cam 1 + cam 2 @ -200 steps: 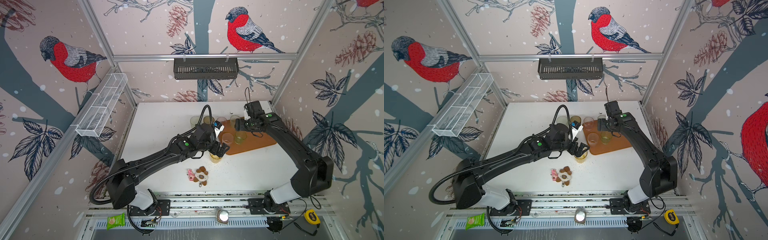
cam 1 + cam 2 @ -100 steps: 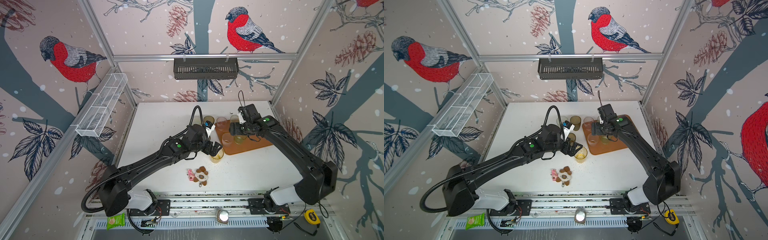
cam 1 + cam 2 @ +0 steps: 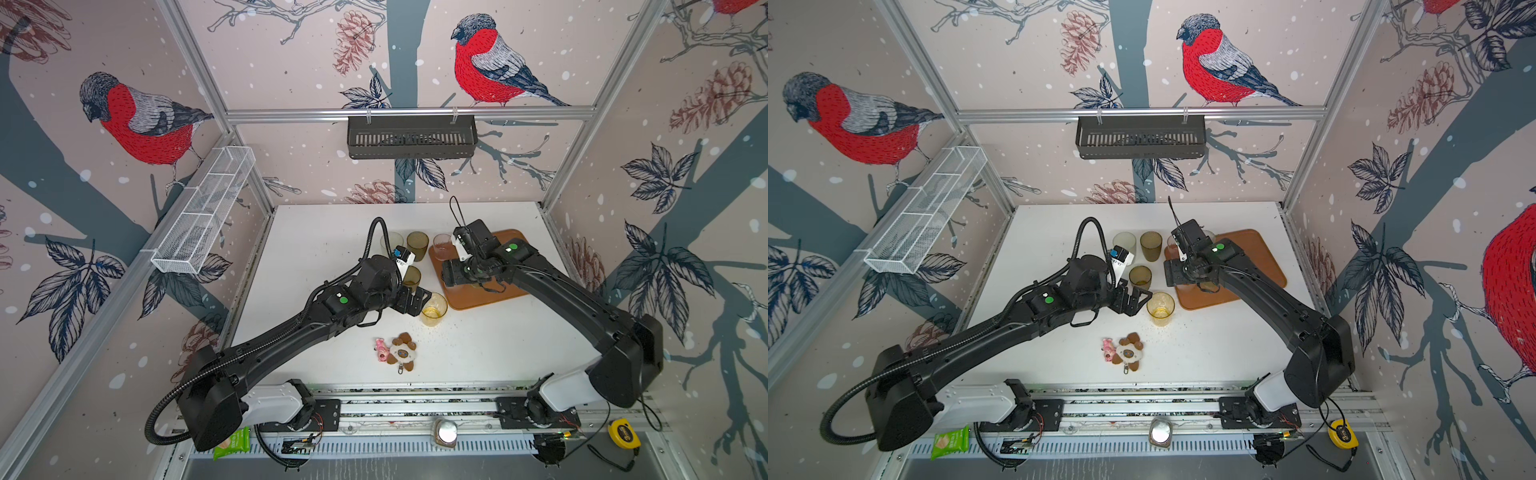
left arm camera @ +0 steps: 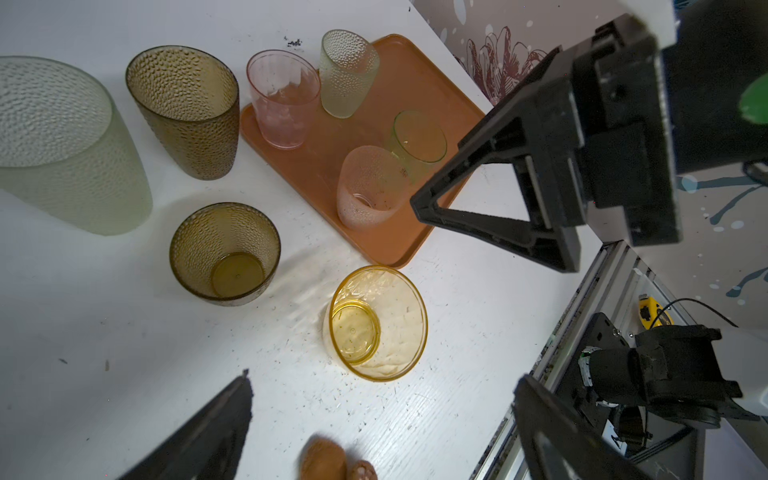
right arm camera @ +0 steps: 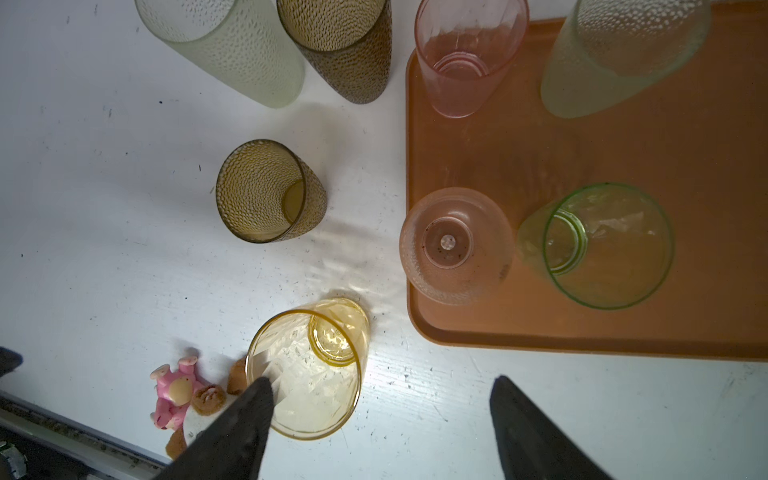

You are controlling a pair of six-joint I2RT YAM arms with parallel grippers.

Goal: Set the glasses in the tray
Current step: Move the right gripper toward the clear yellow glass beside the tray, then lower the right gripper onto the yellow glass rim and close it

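Four of eight glasses stand on the tray (image 3: 469, 301): pink glass (image 5: 467, 54), dimpled green glass (image 5: 623, 54), clear green glass (image 5: 609, 245), frosted glass (image 5: 455, 245). The other four are on the worktop (image 3: 332, 249): yellow glass (image 3: 433, 309), short brown glass (image 3: 411, 276), tall brown glass (image 3: 417, 245), tall pale-green glass (image 3: 391, 243). Left hand (image 3: 415, 300) is spread wide and empty, just beside the yellow glass. Right hand (image 3: 451, 274) is also spread and empty, over the tray's near-left corner. My read: right hand takes yellow next. Straddle the wall low and close gently, since it looks thin and slippery. Lift it upright and set it in the tray's bare far-right area, clear of the frosted and clear green glasses. Left arm should give room; the hands are close.
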